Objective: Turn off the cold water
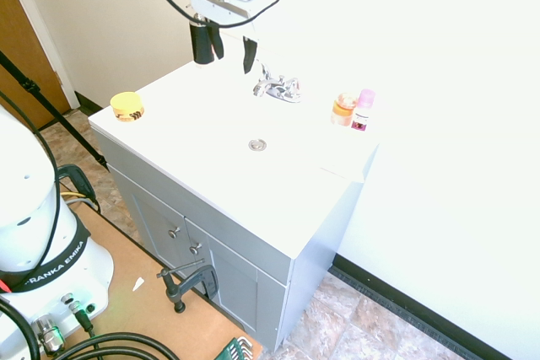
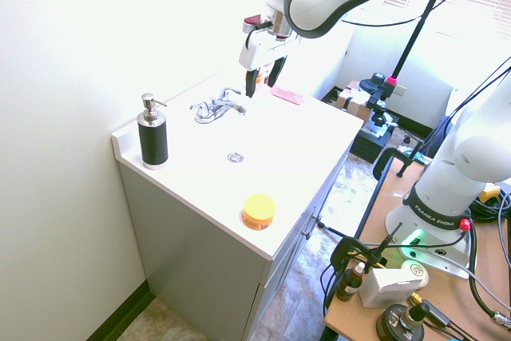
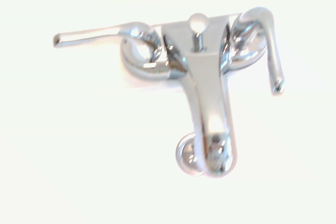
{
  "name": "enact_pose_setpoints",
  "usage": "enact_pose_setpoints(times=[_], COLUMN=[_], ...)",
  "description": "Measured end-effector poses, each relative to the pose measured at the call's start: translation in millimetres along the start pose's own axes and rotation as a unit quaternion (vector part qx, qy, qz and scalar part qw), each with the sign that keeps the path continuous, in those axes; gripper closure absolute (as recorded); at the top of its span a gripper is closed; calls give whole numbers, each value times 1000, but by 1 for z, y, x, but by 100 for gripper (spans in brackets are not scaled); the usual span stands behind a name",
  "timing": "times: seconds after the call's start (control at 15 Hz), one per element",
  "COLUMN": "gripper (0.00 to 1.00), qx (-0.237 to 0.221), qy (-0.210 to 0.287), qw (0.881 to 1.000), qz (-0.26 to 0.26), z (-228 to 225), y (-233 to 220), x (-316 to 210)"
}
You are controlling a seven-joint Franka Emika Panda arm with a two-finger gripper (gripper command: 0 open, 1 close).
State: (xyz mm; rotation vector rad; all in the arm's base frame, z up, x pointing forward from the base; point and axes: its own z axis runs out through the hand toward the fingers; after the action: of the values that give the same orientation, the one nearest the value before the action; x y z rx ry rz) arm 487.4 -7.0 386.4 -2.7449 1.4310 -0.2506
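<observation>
A low chrome faucet (image 1: pixel 277 88) (image 2: pixel 215 107) with a short spout stands at the back of the white sink top (image 1: pixel 211 124). The wrist view looks straight down on the faucet (image 3: pixel 205 93). One lever (image 3: pixel 92 35) points out sideways. The other lever, the cold water handle (image 3: pixel 269 45) (image 1: pixel 292 86) (image 2: pixel 232 96), is turned toward the spout side. My gripper (image 1: pixel 226 50) (image 2: pixel 262 79) hangs open in front of the faucet, above the basin. It touches neither lever and holds nothing.
A black pump bottle (image 2: pixel 152 137) stands at the sink top's corner near the wall. A yellow-orange round tin (image 1: pixel 127 106) sits near the front edge. An orange jar and a pink bottle (image 1: pixel 354 110) stand beside the faucet. The drain (image 1: pixel 257 145) lies mid-basin.
</observation>
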Motion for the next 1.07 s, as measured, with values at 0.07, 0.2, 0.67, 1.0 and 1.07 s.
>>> enact_pose_setpoints(times=[0.07, 0.2, 0.67, 1.0, 1.07], gripper=[0, 0, 0, 0, 0], qx=[-2, -13, -55, -63, -65], qy=[10, 25, 37, 55, 56], qw=[1000, 1000, 997, 996, 996], qz=[3, 13, 27, 32, 35], z=[5, 17, 73, 83, 84], y=[-7, -17, -30, -31, -30], x=[12, 32, 67, 80, 84])
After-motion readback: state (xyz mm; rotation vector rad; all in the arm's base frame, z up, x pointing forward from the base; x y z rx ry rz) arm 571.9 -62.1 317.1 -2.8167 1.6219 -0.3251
